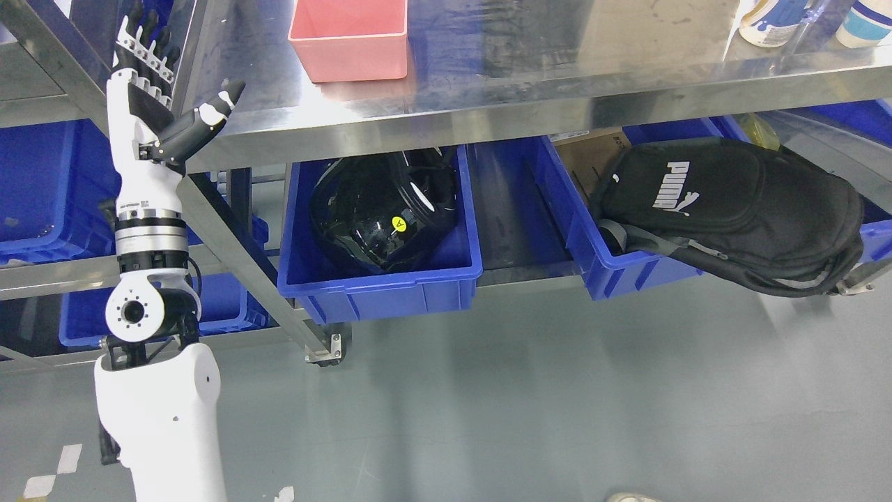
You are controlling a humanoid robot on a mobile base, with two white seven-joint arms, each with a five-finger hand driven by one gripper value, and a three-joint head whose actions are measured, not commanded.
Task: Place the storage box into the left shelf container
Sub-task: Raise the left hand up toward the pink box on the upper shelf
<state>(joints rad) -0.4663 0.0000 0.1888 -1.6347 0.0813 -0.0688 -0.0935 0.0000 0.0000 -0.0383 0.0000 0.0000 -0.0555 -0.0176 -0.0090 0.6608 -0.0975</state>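
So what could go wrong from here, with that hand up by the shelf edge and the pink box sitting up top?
1. The left hand, open and empty, is raised right beside the steel shelf edge and a slanted frame bar; reaching across could knock them.
2. The pink storage box sits near the front edge, so a clumsy grasp might push it off.
3. The blue bin below already holds a black helmet, leaving little room.

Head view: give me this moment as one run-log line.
left hand open, raised by table edge | pink storage box on steel table | helmet in blue bin | right hand unseen
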